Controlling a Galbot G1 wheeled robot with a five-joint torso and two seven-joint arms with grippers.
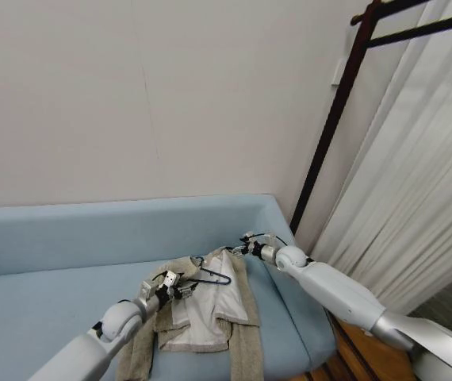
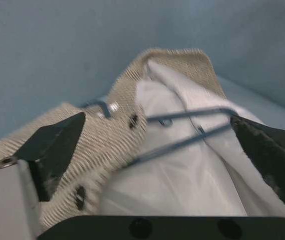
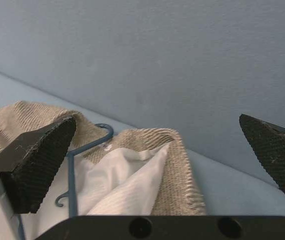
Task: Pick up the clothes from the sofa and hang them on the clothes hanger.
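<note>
Left gripper point(image 1: 170, 283), spread wide, straddles the beige jacket point(image 1: 210, 317) and blue wire hanger point(image 1: 215, 276) lying on the sofa point(image 1: 51, 238); right gripper point(image 1: 243, 244), also wide, hovers just beyond the collar, nearer the rack point(image 1: 329, 135).

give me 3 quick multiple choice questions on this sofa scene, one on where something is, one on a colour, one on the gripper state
1. Where does the beige woven jacket with white lining lie?
A. on the light blue sofa
B. on a table
C. in a basket

2. What colour is the thin wire hanger on the jacket?
A. red
B. blue
C. yellow

3. How do the jaws of the left gripper and the right gripper stand?
A. both shut on the hanger
B. both open
C. one shut on the jacket, one open

Key: 1 A, the head view shows it spread on the seat cushion; 2 B, the wire reads blue against the white lining; 3 B, each wrist view shows its fingers wide apart at the collar.
</note>
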